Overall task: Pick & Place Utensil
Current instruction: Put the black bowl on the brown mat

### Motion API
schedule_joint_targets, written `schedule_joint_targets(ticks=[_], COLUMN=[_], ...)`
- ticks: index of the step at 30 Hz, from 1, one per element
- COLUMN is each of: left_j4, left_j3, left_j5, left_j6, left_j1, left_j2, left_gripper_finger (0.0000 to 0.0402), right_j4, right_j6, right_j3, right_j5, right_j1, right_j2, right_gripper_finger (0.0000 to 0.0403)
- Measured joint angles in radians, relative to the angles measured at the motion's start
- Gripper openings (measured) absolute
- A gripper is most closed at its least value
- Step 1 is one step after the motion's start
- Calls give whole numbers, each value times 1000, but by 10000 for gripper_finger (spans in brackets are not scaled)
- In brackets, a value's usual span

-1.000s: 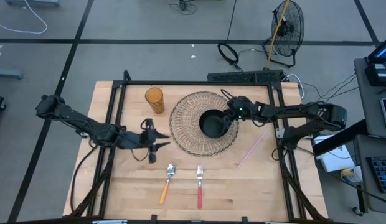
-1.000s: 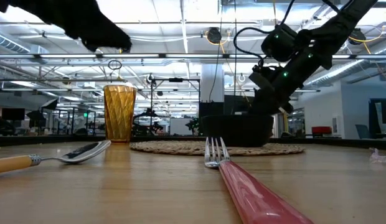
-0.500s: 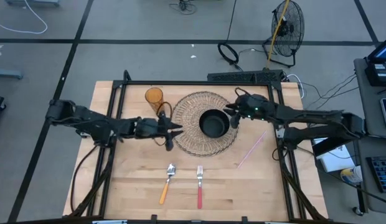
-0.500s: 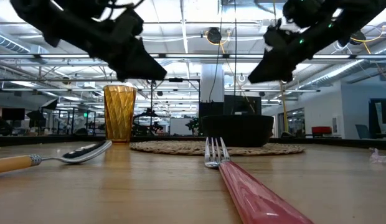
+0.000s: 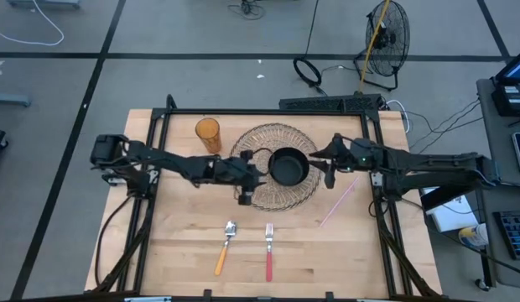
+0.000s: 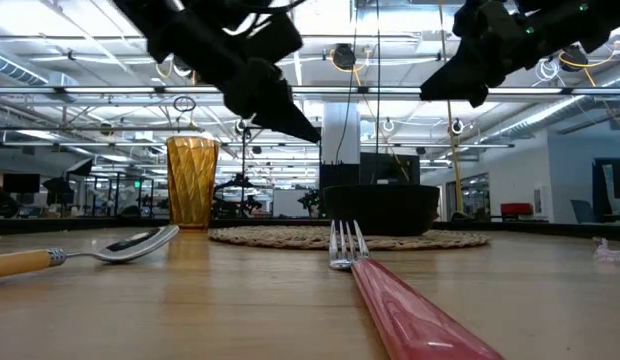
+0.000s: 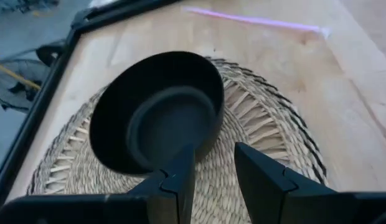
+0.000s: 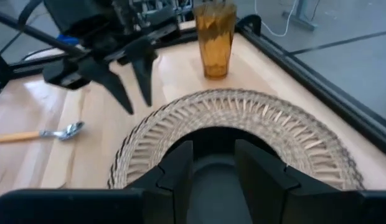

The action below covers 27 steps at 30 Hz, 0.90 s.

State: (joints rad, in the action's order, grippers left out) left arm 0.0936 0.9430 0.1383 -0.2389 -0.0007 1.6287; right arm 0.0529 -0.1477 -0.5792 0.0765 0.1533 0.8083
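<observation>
A spoon (image 5: 224, 247) with a wooden handle and a fork (image 5: 268, 252) with a red handle lie flat near the table's front edge. A black bowl (image 5: 288, 166) stands on a round woven mat (image 5: 277, 197). My left gripper (image 5: 260, 174) hovers open over the mat at the bowl's left side, nothing between its fingers (image 7: 180, 177). My right gripper (image 5: 321, 164) hangs open above the mat at the bowl's right side, clear of the bowl (image 8: 211, 177). In the low view both grippers (image 6: 300, 125) (image 6: 435, 90) are well above the table.
An amber cup (image 5: 208, 132) stands upright behind the mat's left edge. A pink straw (image 5: 340, 201) lies on the wood right of the mat. Black frame rails (image 5: 151, 143) run along the table's left, far and right sides.
My left gripper has swept toward the table's right edge, from bare wood left of the mat to the bowl's left side, rolling as it went. My right gripper has come off the bowl's right rim, risen and drawn back toward the right edge. The bowl stays on the mat.
</observation>
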Motion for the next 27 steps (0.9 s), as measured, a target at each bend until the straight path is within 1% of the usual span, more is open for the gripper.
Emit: schedule_joint_targets(ticks=[3,5,9,14,19,24,27], left_j4=[-47,-90,-131,-131,-127,-126,-125], left_j3=[71,107,155,191,212,212,212], left_j5=[22,19,-43,-93,-99,-97,-105], left_j6=[146,243,359,416,456,470,470], left_j1=[49,85,138,175,204,221,227], left_j2=[35,49,85,142,190,212,214], left_gripper_finger=[120,120,120,120,120,121,135], right_j4=[10,6,6,8,13,15,20], right_j6=[-21,-22,-14,32,40,41,48], right_j3=[17,24,35,51,56,55,55], right_j5=[0,1,0,0,0,4,5], right_j1=[-13,-26,-58,-123,-186,-230,-240], right_j2=[-19,-27,-33,-36,-38,-38,-38], right_gripper_finger=[117,117,117,116,116,116,116])
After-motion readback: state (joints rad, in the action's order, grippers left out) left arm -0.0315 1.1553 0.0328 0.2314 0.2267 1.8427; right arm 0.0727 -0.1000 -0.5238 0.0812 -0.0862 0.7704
